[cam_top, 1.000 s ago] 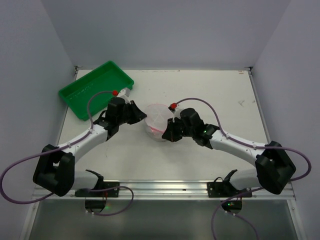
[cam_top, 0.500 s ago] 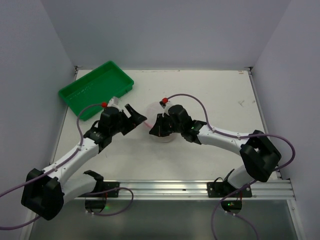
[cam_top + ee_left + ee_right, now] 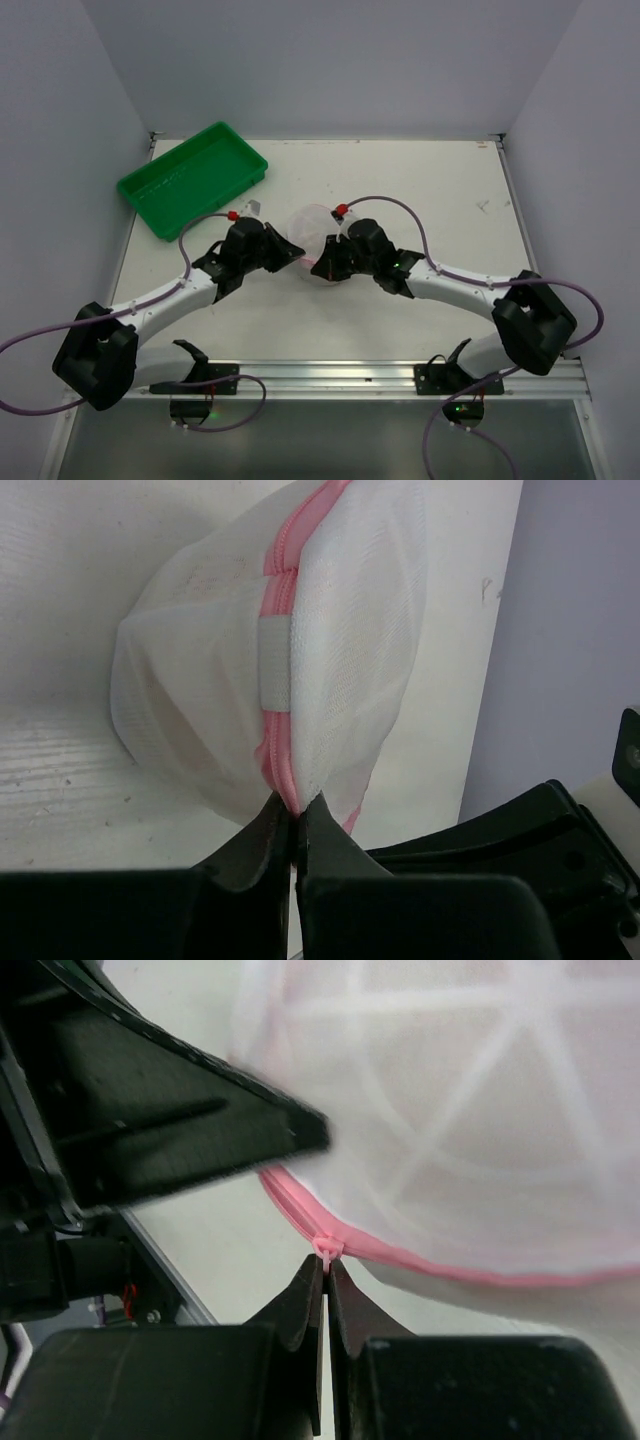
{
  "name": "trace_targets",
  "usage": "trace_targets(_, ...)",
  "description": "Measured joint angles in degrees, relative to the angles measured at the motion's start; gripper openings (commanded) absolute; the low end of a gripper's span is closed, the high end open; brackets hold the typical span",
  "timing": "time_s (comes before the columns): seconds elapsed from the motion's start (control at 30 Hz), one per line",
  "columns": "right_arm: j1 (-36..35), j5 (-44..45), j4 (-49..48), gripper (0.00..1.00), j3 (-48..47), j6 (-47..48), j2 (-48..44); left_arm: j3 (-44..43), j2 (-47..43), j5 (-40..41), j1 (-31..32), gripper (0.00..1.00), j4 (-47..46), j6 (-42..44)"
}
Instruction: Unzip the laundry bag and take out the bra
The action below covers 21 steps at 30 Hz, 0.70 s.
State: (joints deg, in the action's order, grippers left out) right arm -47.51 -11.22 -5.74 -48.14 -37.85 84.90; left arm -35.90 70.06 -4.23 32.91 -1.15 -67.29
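White translucent mesh laundry bag, pink zipper trim round its rim, sits on the desk between our arms. Our left claw pinches the trim; our right claw clamps the small pink zipper pull nearby, the track curving between them.

Top view light: bright, even, from overhead; soft pale shadows under both arms on the white rectangular tabletop.
Top view focus: sharp throughout; side walls lean outward.
Left wrist view: small rounded white translucent mesh pouch with pink zipper trim crisp, weave visible.
Right wrist view: pouch soft, blurred; black right gripper dark.
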Motion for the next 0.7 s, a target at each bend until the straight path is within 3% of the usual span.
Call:
trace_targets(0.2, 7.2, -0.1, 0.9, 0.00, 9.7, 3.3, -10.1, -0.3, 0.0, -1.8, -2.2, 0.00, -0.1, 5.1)
trace_targets(0.4, 9.7, -1.0, 2.2, 0.00, 11.2, 8.2, -14.1, -3.9, 4.8, -15.2, -9.4, 0.00, -0.5, 17.5)
trace_targets(0.43, 9.6, -1.7, 2.2, 0.00, 11.0, 8.3, -13.8, -5.4, 6.2, -16.7, -10.1, 0.05, 0.1, 19.4)
trace_targets(0.47, 9.3, -2.1, 1.9, 0.00, 10.8, 8.2, -13.5, -7.5, 7.9, -18.1, -10.6, 0.18, 1.1, 22.0)
trace_targets(0.53, 8.3, -2.7, 0.8, 0.00, 9.8, 7.2, -11.6, -11.7, 10.8, -19.4, -11.2, 0.35, 3.1, 26.5)
trace_targets(0.57, 7.4, -3.0, 0.2, 0.00, 9.0, 6.4, -10.2, -13.6, 11.7, -19.3, -11.6, 0.59, 3.7, 28.1)
trace_targets(0.63, 4.5, -3.3, -0.8, 0.00, 6.0, 4.7, -6.4, -17.4, 12.8, -18.7, -12.3, 0.91, 4.8, 30.0)
trace_targets(0.7, 1.8, -3.3, -2.3, 0.00, 2.8, 2.5, -3.0, -19.8, 12.9, -17.2, -12.8, 0.99, 6.0, 29.9)
